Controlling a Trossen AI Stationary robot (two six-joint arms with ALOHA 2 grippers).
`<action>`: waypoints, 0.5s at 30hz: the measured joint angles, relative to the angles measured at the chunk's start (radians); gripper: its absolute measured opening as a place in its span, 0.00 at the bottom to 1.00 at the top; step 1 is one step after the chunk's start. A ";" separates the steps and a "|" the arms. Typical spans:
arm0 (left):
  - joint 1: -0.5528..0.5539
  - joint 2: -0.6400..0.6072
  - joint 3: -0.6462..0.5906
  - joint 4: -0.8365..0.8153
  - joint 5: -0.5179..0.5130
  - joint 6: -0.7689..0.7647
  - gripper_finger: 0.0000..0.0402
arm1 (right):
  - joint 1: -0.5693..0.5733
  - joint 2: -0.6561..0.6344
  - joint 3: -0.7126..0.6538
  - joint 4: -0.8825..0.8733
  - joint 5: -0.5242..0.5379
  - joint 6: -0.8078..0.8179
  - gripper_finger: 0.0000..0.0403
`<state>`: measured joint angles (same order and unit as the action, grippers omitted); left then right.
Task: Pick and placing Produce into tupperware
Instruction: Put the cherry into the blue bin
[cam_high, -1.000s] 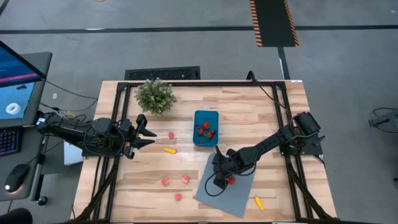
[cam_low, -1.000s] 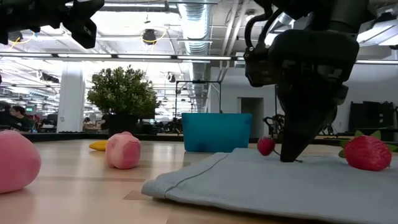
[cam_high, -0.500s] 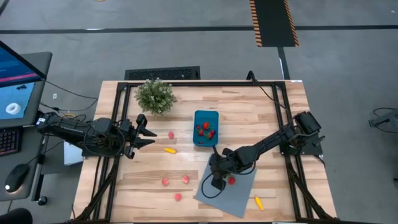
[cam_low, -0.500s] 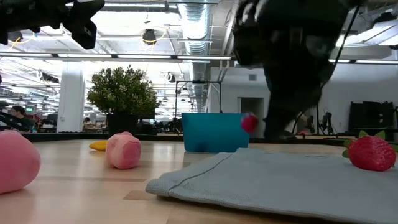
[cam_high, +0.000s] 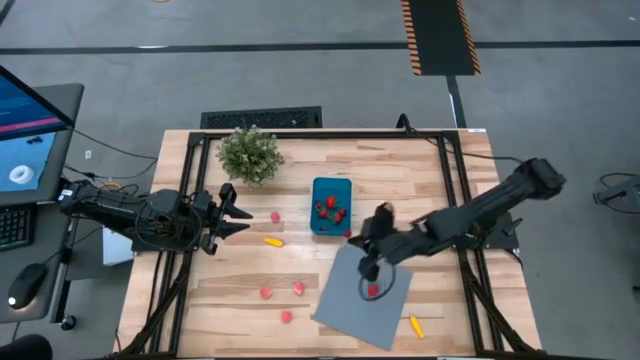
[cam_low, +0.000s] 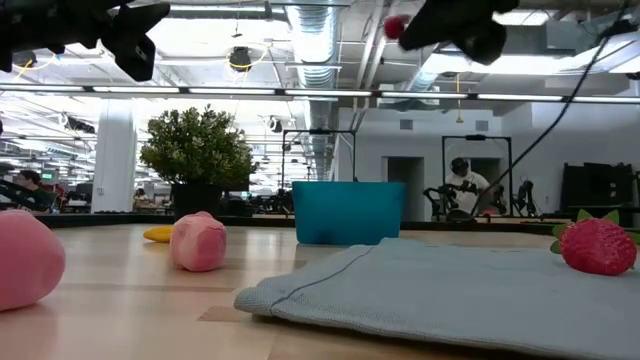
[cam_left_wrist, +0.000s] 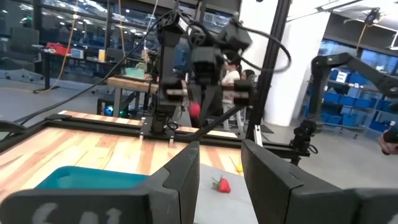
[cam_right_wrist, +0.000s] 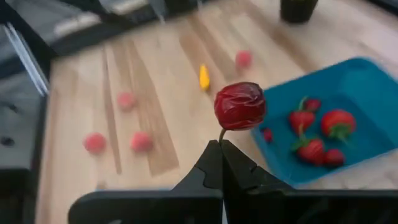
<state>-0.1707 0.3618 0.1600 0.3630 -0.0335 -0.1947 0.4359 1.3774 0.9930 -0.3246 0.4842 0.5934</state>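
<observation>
The right pincer (cam_right_wrist: 221, 147) pinches a red cherry (cam_right_wrist: 240, 106) by its stem, raised beside the teal tub (cam_high: 331, 205). A strawberry (cam_high: 372, 291) lies on the grey cloth (cam_high: 352, 312) below. At frame left, the left pincer (cam_high: 236, 214) hangs part spread, empty.

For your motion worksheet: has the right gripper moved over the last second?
Yes. The right gripper, shut on a small red fruit, rose off the grey cloth and shifted toward the blue tub.

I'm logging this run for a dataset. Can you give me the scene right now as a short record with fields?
right gripper: shut on the stem of a small red fruit, raised above the table near the teal tub
left gripper: waiting at the table's left side
tub contents: several red pieces
grey cloth: one strawberry on it
loose on wood: pink and yellow pieces
</observation>
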 joint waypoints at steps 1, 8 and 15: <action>0.000 0.000 0.000 0.000 0.000 -0.002 0.27 | 0.005 -0.038 -0.028 0.021 0.003 -0.003 0.03; 0.000 0.000 0.000 -0.008 -0.002 -0.019 0.27 | 0.054 -0.292 -0.228 0.202 -0.012 -0.027 0.03; 0.000 0.000 0.000 -0.008 -0.032 -0.026 0.27 | 0.090 -0.548 -0.511 0.576 -0.015 -0.086 0.03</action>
<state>-0.1707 0.3614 0.1600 0.3546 -0.0658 -0.2207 0.5262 0.8293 0.4819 0.2516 0.4694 0.5070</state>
